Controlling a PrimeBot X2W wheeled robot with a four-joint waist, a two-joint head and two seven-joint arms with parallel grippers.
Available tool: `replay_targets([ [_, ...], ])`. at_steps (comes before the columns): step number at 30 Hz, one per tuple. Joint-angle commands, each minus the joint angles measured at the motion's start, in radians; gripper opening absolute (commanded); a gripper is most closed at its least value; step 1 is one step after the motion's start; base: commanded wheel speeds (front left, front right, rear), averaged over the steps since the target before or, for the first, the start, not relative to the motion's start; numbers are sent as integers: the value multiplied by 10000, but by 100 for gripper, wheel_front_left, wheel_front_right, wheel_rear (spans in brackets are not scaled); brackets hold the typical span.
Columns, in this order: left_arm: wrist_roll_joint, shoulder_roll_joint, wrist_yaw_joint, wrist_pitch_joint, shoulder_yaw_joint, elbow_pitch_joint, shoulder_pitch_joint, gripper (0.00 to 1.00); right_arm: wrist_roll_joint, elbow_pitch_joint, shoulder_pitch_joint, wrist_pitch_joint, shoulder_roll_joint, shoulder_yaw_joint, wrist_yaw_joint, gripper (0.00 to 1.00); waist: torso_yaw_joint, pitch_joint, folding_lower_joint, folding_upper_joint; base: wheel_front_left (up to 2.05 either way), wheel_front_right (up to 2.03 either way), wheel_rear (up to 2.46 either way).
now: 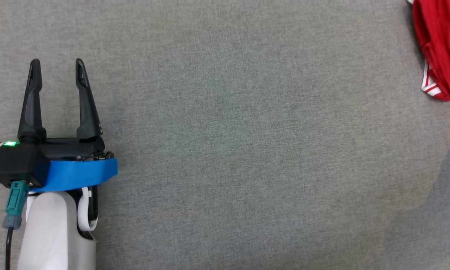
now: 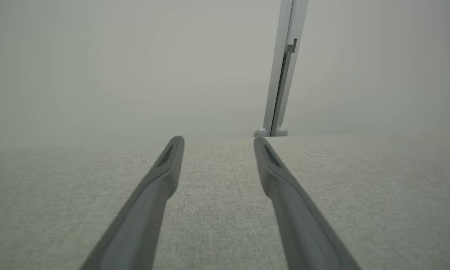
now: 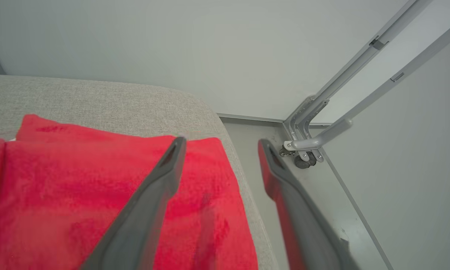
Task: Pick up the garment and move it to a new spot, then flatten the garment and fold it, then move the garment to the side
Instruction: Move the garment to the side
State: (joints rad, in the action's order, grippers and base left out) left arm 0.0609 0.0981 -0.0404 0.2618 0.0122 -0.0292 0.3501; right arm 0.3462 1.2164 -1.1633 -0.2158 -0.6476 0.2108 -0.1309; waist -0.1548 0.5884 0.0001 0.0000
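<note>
I see the grey fabric surface (image 1: 247, 150) stretching ahead of my left gripper (image 1: 57, 64), with the red garment (image 3: 78, 195) lying on it under my right gripper (image 3: 221, 144), by its rounded edge.

Soft, even light covers the grey fabric surface (image 1: 225, 112) in the head view, sharp and without glare; a faint broad shadow (image 1: 431, 195) dims its lower right. The left wrist view is pale and hazy. In the right wrist view the right gripper (image 3: 221, 144) blurs near the lens.
</note>
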Motion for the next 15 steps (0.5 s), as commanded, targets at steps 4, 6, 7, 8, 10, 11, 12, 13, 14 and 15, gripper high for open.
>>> replay_targets([
  [4, 149, -13, 59, 44, 77, -146, -253, 100, -136, 28, 21, -327, 140, 76, 0, 100, 23, -632, -1, 0, 0, 0, 0],
  [6, 216, -39, 65, 44, 166, -217, -462, 100, -171, -161, 244, -429, 288, 125, 0, 100, 14, -1016, -1, 0, 0, 0, 0],
  [7, 254, -63, 80, 44, 197, -233, -588, 100, -174, -306, 376, -455, 377, 158, 0, 100, 17, -1199, -1, 0, 0, 0, 0],
  [8, 274, -87, 80, 44, 222, -282, -721, 100, -158, -473, 505, -477, 484, 178, 0, 100, 28, -1413, -1, 0, 0, 0, 0],
  [10, 352, -105, 88, 44, 309, -365, -999, 100, 66, -1076, 741, -498, 815, 89, -1, 100, 21, -1809, -1, 0, 0, 0, 0],
  [11, 366, -115, 89, 46, 334, -407, -1139, 100, 211, -1443, 938, -497, 1002, 0, -1, 100, 22, -2013, -1, 0, 0, 0, 0],
  [12, 406, -130, 94, 44, 370, -456, -1268, 100, 256, -1826, 1175, -498, 1166, -24, -1, 100, 22, -2222, -1, 0, 0, 0, 0],
  [13, 433, -151, 103, 44, 412, -496, -1405, 100, 205, -2213, 1443, -498, 1283, 24, 0, 100, 26, -2388, -1, 0, 0, 0, 0],
  [14, 452, -175, 95, 44, 443, -530, -1530, 100, 203, -2574, 1700, -498, 1410, 41, 0, 100, 45, -2575, -1, 0, 0, 0, 0],
  [15, 496, -181, 88, 44, 489, -573, -1660, 100, 180, -2938, 1966, -499, 1608, 66, -1, 100, 56, -2774, -1, 0, 0, 0, 0],
])
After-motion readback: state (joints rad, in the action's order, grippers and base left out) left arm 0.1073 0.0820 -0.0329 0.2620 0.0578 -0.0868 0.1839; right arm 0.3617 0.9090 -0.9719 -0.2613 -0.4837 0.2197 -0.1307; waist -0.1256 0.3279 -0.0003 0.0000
